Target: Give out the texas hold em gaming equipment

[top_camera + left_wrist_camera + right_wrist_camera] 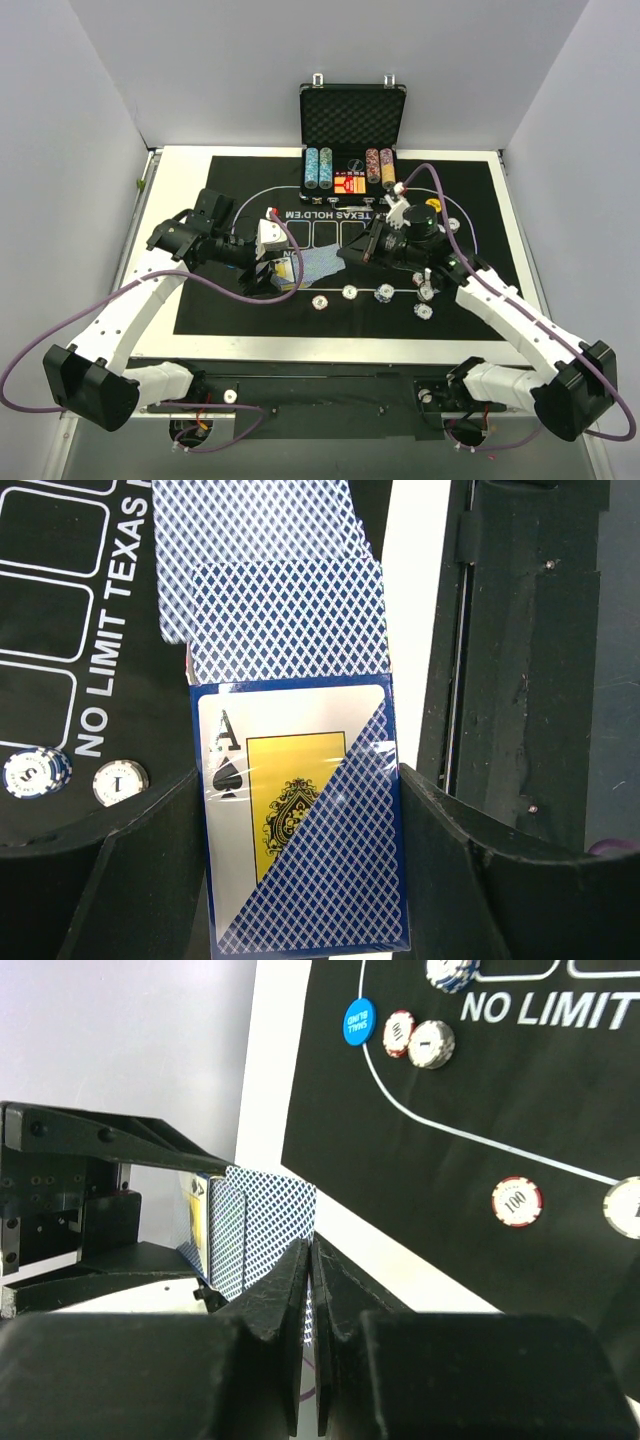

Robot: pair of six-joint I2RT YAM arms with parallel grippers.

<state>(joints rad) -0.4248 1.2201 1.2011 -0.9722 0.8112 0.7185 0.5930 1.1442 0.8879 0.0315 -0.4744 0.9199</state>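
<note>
White walls close in on a white table [180, 170], and most of its top is covered by a black mat [470, 200] printed with "NO LIMIT TEXAS HOLD'EM".

My left gripper [298, 780] is clamped on a deck box [300, 860], one finger against each long side. The box shows an ace of spades on its face. Blue-backed cards [280, 630] slide out of its far end in a loose, stepped stack. In the overhead view this gripper sits over the left half of the mat.

My right gripper [312, 1250] reaches in from the other side. Its fingers are pressed together on the outer edge of those cards, though I cannot tell how many it has nipped. The two grippers meet near the middle of the mat, with the cards bridging the gap between them.

Poker chips [385, 293] lie singly in a rough row just in front of the grippers, on the near part of the mat. From the right wrist I can read "100" on one red-edged chip [516, 1201]. A blue disc [358, 1022] marked "SMALL BLIND" lies beside two more chips.

At the far edge of the mat a black case [352, 115] stands open with its foam-lined lid upright. Stacks of chips [319, 167] lie in its tray.
</note>
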